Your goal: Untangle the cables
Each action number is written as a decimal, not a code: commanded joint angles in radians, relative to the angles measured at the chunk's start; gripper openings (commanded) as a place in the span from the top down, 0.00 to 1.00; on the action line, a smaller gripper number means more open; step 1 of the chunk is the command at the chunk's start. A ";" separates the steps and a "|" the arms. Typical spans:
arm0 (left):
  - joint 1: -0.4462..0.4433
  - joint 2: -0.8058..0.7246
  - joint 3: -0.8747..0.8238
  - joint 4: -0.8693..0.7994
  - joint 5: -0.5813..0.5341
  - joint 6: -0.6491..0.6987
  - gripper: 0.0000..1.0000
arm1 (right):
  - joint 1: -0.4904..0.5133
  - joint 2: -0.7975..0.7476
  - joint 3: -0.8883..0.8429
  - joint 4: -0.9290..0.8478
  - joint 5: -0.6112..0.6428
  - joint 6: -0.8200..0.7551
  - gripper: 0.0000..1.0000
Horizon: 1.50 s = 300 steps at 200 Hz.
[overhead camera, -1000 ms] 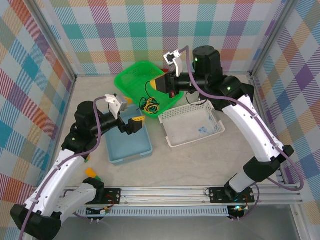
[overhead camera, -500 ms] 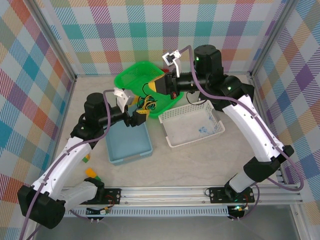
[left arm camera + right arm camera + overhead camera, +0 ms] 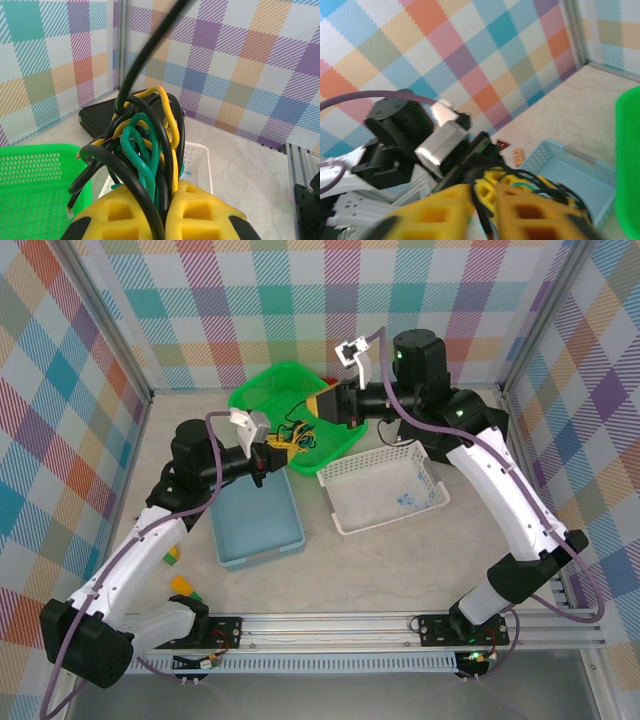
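The cables [image 3: 144,136] form one knot, nothing separated yet. The left gripper [image 3: 163,201] pinches the bundle. The right gripper [image 3: 482,200] is held up away from it, too blurred to tell its grip.

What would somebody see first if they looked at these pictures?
The bright knot of black, yellow and green cables, pinched tight in the yellow left hand, beside the green basket at the back of the table. After that, the checked walls in rainbow colours all around.
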 commanded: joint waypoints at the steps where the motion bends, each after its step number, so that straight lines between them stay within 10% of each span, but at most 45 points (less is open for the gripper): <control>1: -0.009 0.012 0.045 0.006 0.035 -0.005 1.00 | -0.047 -0.050 -0.040 -0.015 0.064 0.015 0.40; 95: -0.032 0.073 0.069 0.020 0.080 -0.068 1.00 | -0.147 -0.523 -0.830 0.280 -0.039 -0.463 0.22; 189: -0.089 0.067 0.114 -0.252 0.183 0.305 1.00 | -0.144 -0.424 -0.802 0.261 -0.131 -0.953 0.30; 300: -0.159 0.094 0.130 -0.284 0.154 0.400 1.00 | -0.030 -0.295 -0.739 0.336 -0.174 -0.956 0.41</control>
